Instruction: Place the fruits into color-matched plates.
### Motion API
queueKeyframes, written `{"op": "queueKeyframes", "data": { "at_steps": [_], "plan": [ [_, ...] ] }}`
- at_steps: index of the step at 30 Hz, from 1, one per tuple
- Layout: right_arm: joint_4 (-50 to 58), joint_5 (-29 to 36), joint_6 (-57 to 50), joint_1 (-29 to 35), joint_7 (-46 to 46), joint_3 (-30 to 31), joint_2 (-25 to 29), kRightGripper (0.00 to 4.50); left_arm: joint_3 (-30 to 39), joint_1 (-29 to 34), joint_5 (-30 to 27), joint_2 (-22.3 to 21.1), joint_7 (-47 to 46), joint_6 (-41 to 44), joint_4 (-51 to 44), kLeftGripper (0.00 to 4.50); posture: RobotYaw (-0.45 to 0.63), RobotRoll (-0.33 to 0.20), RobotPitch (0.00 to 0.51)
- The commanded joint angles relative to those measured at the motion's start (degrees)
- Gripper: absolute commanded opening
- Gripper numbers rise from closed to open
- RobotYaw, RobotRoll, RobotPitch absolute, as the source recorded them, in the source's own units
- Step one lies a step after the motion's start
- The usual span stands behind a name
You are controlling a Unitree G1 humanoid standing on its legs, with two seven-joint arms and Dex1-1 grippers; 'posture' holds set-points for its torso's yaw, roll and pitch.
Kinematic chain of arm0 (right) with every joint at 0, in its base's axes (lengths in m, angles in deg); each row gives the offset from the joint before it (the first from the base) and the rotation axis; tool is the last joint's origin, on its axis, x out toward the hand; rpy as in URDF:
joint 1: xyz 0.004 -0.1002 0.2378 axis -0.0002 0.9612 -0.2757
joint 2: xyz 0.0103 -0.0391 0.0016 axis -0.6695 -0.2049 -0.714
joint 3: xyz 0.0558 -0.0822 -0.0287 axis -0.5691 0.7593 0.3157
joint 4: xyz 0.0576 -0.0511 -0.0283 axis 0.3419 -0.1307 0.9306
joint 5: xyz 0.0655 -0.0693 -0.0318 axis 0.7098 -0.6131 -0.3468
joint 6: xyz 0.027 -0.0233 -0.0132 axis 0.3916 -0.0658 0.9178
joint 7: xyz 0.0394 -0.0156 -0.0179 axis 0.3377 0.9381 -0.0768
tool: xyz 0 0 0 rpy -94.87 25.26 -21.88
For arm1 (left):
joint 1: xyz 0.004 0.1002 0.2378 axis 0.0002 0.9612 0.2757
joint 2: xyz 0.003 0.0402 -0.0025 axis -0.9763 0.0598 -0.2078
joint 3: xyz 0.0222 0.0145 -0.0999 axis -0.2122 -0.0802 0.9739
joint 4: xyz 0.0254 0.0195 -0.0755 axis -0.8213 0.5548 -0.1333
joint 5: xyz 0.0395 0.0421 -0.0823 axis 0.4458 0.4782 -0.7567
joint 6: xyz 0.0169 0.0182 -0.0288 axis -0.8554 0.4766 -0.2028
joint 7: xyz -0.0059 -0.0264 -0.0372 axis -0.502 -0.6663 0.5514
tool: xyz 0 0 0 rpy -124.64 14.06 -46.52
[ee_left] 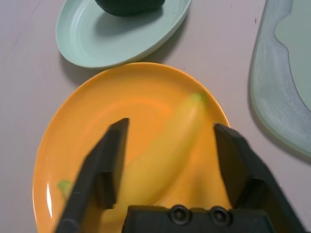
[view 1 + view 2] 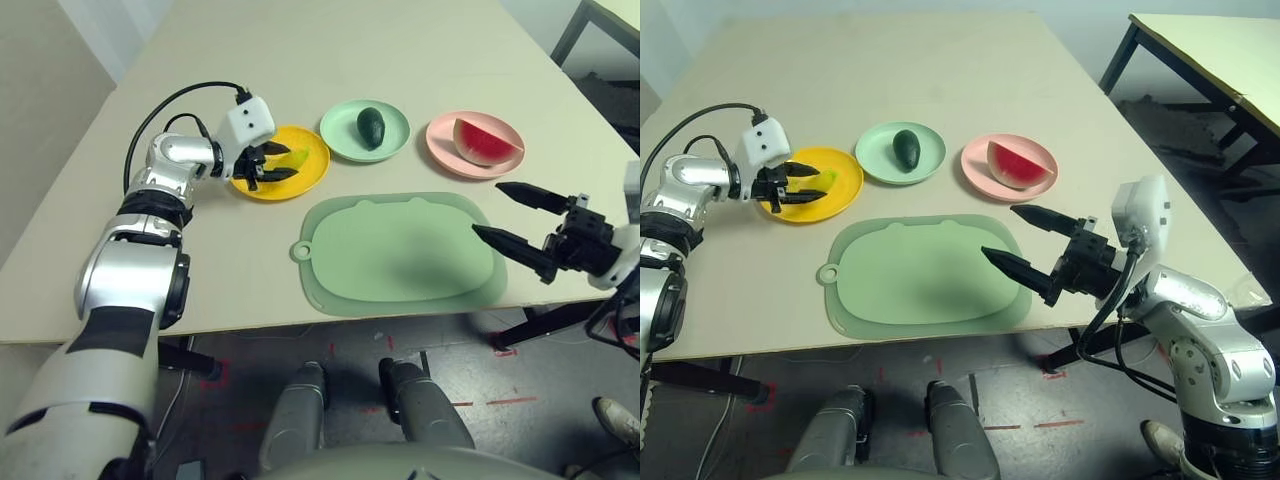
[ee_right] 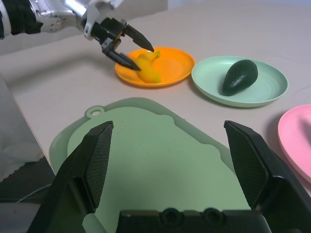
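- The left gripper [image 2: 270,164] hangs low over the yellow-orange plate [image 2: 312,172], its two black fingers spread apart on either side of the banana [image 1: 163,150].
- The banana lies on that plate between the parted fingers; from the left wrist view neither finger is clearly pressed to it, so a grip cannot be confirmed.
- The avocado [image 2: 906,147] sits in the mint green plate [image 2: 875,158], just beside the yellow-orange one.
- The watermelon wedge [image 2: 1019,164] rests in the pale pink plate [image 2: 980,170], last of the row of three.
- The right gripper [image 2: 1018,238] is held at the right end of the green mat [image 2: 920,275], fingers wide apart and holding nothing, well away from the banana.
- The mat lies on the table [image 2: 400,50], nearer the robot than the plates.
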Motion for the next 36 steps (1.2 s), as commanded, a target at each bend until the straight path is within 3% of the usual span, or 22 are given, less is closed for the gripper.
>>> {"op": "queueKeyframes", "data": {
  "at_steps": [1,6,16,20,22,30,36],
  "plan": [
    [0.35,1.19,-1.13,-0.27,-0.06,0.02,0.00,4.50,-0.10,-0.06,1.27,-0.50,0.02,-0.32,0.93,4.47,-0.13,0.000,0.151],
    [0.09,1.63,-1.32,-0.68,0.22,-0.55,0.18,4.50,2.07,-1.52,-0.49,-1.54,0.87,0.21,0.53,4.47,-0.13,0.000,0.151],
    [-8.78,4.51,-4.44,-5.75,-4.74,-10.81,3.62,4.50,18.16,-2.61,-14.76,-5.12,-2.10,13.59,-1.56,4.47,-0.15,0.000,0.155],
    [-21.61,-0.24,0.08,-8.58,-4.86,-14.19,5.70,4.50,24.64,1.06,-20.25,-6.84,-7.58,18.98,-3.93,4.47,-0.14,0.000,0.158],
    [-32.85,-3.81,4.71,-11.60,-3.51,-14.36,7.19,4.50,27.29,5.29,-22.43,-7.05,-10.52,20.21,-6.16,4.47,-0.13,0.000,0.161],
    [-76.63,-17.78,24.11,-26.56,3.37,-8.56,10.27,4.50,35.33,21.73,-28.76,-4.39,-23.79,21.51,-16.07,4.47,-0.02,0.000,0.175],
    [-91.93,-23.22,30.71,-33.57,2.53,-6.31,9.15,4.50,37.32,32.94,-30.72,-2.90,-29.33,23.37,-25.70,4.47,0.05,0.000,0.186]
  ]
}}
